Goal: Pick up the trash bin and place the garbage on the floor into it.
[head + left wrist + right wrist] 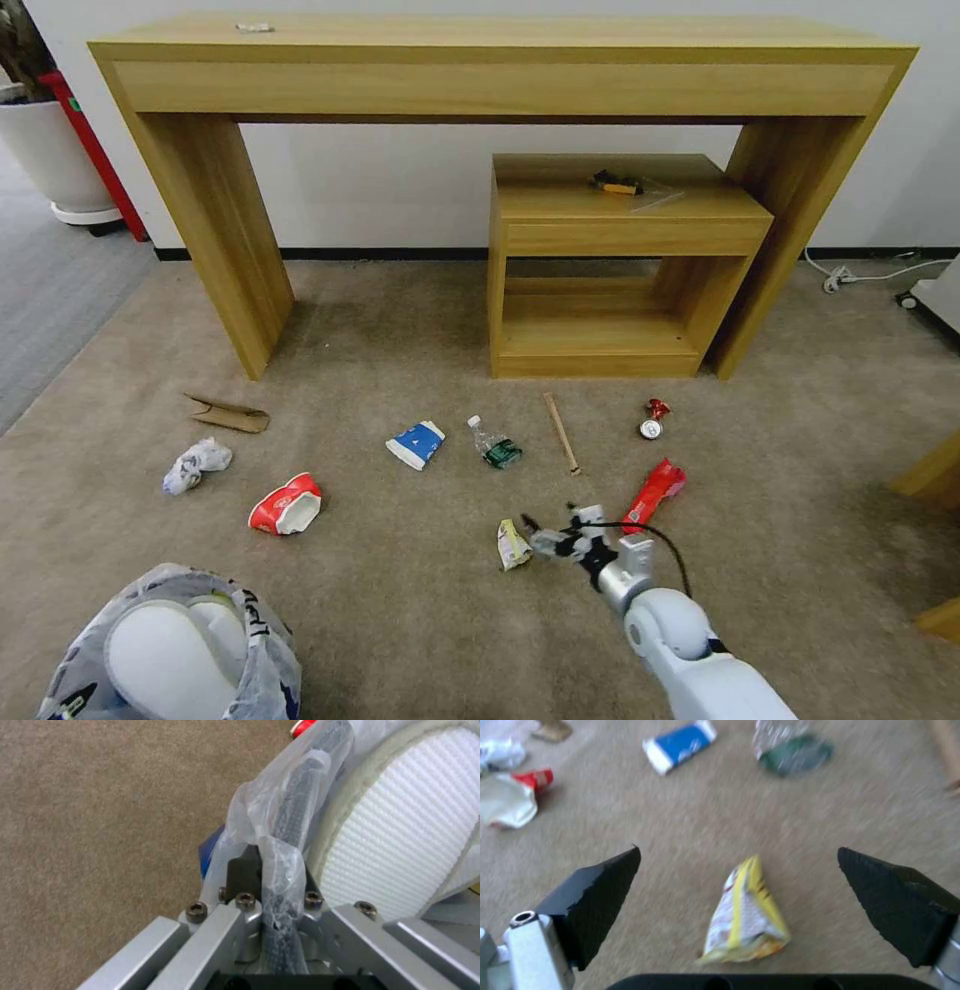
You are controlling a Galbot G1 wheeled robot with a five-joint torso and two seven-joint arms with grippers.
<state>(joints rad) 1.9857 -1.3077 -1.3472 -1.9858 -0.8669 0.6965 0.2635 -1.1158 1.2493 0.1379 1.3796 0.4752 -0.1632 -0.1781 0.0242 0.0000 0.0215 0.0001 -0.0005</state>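
The right claw (532, 535) hangs low over the beige carpet (400, 620), its black fingers (595, 900) spread wide on either side of a yellow-and-white snack wrapper (745, 915) lying flat between them, untouched. The left claw (272, 915) is clamped on the bag-lined rim of the trash bin (170, 645), which sits at the robot's near left with a white insole (400, 832) inside. A blue carton (417, 443), small bottle (493, 442) and red-white cup (287, 505) lie farther out.
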